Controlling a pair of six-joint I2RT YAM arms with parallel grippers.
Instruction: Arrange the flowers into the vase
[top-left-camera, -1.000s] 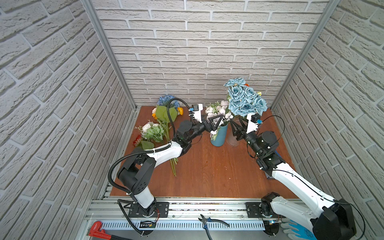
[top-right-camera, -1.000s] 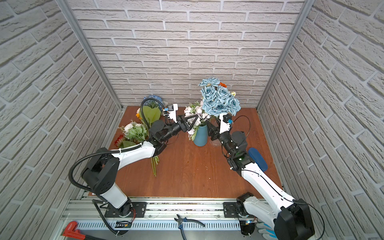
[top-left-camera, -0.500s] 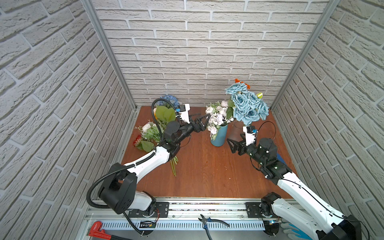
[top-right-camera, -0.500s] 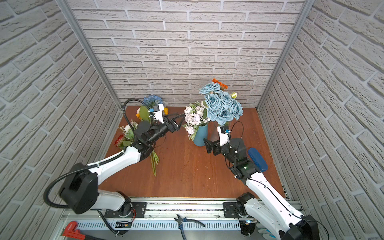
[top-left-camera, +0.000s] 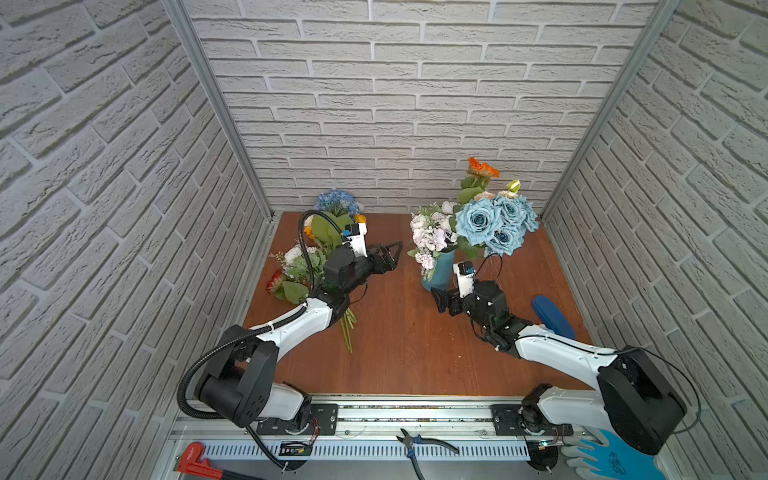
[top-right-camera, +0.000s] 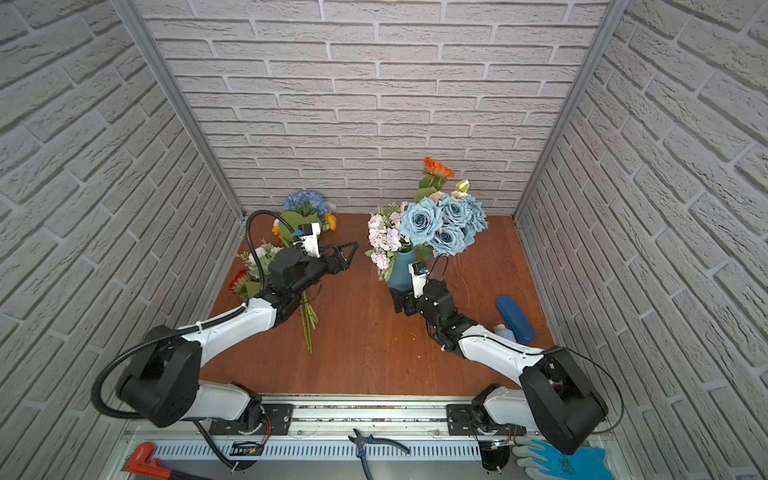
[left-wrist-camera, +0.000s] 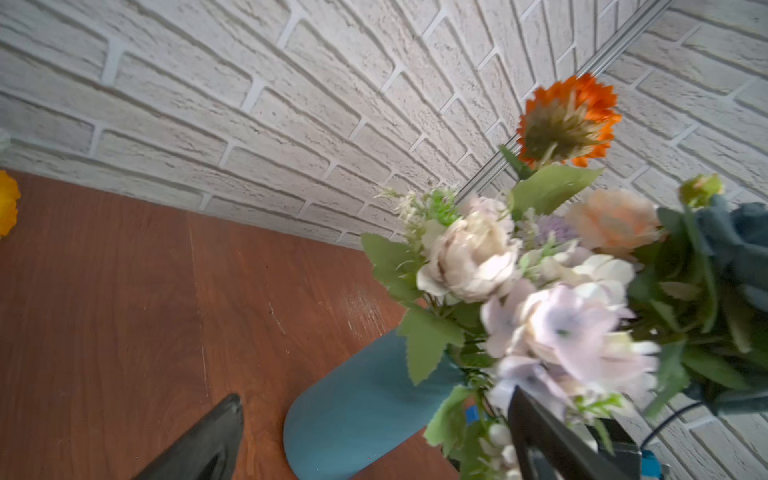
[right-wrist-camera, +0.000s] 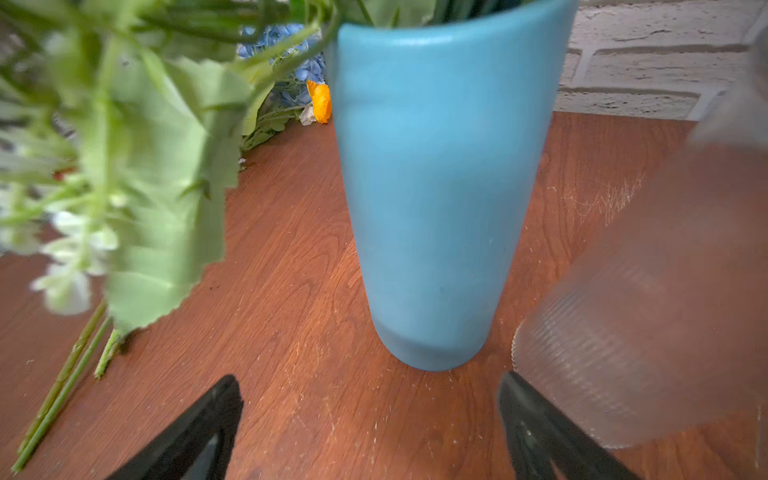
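Waiting on the next stem: vase part-filled, both end effectors empty

- Teal vase (top-left-camera: 438, 272): upright on the wooden worktop (top-left-camera: 399, 353), back right. It holds blue roses (top-left-camera: 492, 226), a white and lilac bunch (top-left-camera: 430, 239), a peach bloom (left-wrist-camera: 613, 218) and an orange daisy (top-left-camera: 482, 166), which stands tallest.
- Loose flowers: lying back left, well apart from the vase. They are a blue hydrangea (top-left-camera: 336, 203), an orange-yellow poppy (top-left-camera: 360, 218) and a white-and-red bunch (top-left-camera: 291, 266). Their green stems (top-left-camera: 347, 328) trail forward under the left arm.
- Left end effector (top-left-camera: 392, 255): fingers spread, nothing between them, raised between pile and vase.
- Right end effector (top-left-camera: 439, 301): spread wide and empty, low before the vase foot. A ribbed clear glass (right-wrist-camera: 648, 291) stands just beside the vase.
- Step, as I read it: between placements.
- Next move, to my eye: the left arm stays raised and open while the right moves back up and right to the clear glass and blue roses and closes there without tipping the vase.
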